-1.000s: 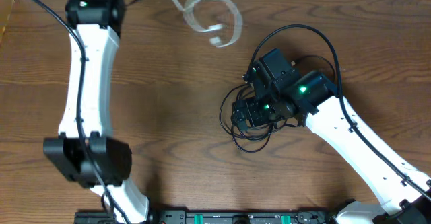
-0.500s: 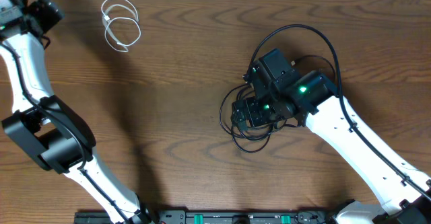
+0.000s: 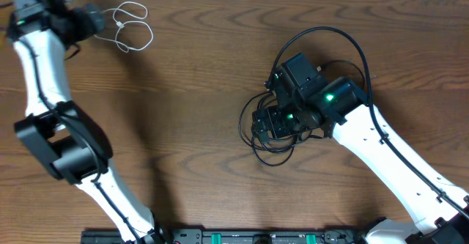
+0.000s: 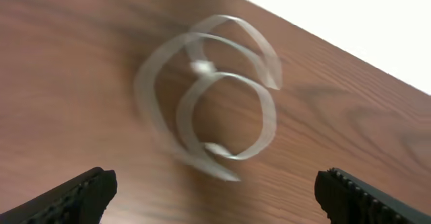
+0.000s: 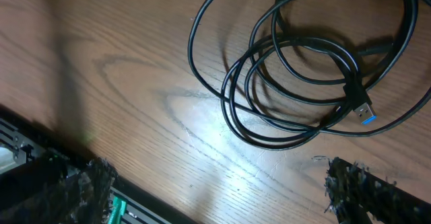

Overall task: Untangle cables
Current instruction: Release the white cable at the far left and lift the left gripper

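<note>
The white cable (image 3: pixel 132 28) lies in small loose loops at the table's far left; in the left wrist view the white cable (image 4: pixel 209 96) is blurred, on the wood just ahead of the fingers. My left gripper (image 3: pixel 97 22) (image 4: pixel 215 197) is open and empty, right beside those loops. The black cables (image 3: pixel 319 29) (image 5: pixel 303 69) lie tangled in overlapping loops at centre right, with a blue-tipped plug (image 5: pixel 363 111) showing. My right gripper (image 3: pixel 267 123) (image 5: pixel 215 190) hovers over that tangle, open, with only bare wood between its fingers.
The table's far edge (image 4: pixel 337 42) runs close behind the white cable. A black rail with green parts (image 3: pixel 242 237) lines the front edge, and it also shows by the right gripper's left finger (image 5: pixel 67 190). The left arm's white links (image 3: pixel 44 75) cross the left side.
The left arm swung from the top left to the far left corner, then back towards the white cable, which had also shifted left. The left gripper opened and let the cable go. The right arm stayed still.
</note>
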### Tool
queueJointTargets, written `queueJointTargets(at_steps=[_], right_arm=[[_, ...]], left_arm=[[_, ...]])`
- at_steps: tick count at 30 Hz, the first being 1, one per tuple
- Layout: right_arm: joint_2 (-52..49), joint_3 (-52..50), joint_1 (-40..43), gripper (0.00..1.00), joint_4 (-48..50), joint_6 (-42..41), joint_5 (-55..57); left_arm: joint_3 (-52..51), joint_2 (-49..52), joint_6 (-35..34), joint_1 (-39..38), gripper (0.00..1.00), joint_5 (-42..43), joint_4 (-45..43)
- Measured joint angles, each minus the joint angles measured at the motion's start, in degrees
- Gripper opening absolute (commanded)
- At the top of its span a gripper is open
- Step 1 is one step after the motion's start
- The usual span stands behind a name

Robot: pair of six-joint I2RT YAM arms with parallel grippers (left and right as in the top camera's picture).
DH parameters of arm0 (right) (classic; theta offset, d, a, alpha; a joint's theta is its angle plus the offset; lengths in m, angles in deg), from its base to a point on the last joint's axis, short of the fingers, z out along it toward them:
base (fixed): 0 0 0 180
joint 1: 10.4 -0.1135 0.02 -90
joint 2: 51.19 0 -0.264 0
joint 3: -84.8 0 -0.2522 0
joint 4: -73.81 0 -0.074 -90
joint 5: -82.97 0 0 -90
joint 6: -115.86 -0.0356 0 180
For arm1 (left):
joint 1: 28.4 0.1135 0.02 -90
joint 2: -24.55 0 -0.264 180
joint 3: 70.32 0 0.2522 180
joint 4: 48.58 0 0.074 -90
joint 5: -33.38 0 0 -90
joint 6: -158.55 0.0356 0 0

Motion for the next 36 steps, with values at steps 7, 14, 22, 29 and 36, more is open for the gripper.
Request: queueJointTargets(at_steps=[7,14,22,29,36], right_arm=[[0.0,0.0,0.0,0.99,0.0,0.0,0.0],[0.0,0.0,0.0,0.99,0.0,0.0,0.0],[0.0,0.0,0.0,0.99,0.0,0.0,0.0],[0.0,0.0,0.0,0.99,0.0,0.0,0.0],[0.0,0.0,0.0,0.99,0.0,0.0,0.0]], left_arm=[[0.0,0.3,1.7,-9.4,0.98,-6.3,0.5],[0.0,5.0,0.2,-11.9,0.99,-18.4,0.6],[0.0,10.0,-6.6,-9.3,0.96,-25.1,0.1],[0.0,10.6,-8.6,-8.6,0.24,-24.5,-6.2],[0.0,10.6,-8.6,-8.7,0.07,-22.2,-9.3]])
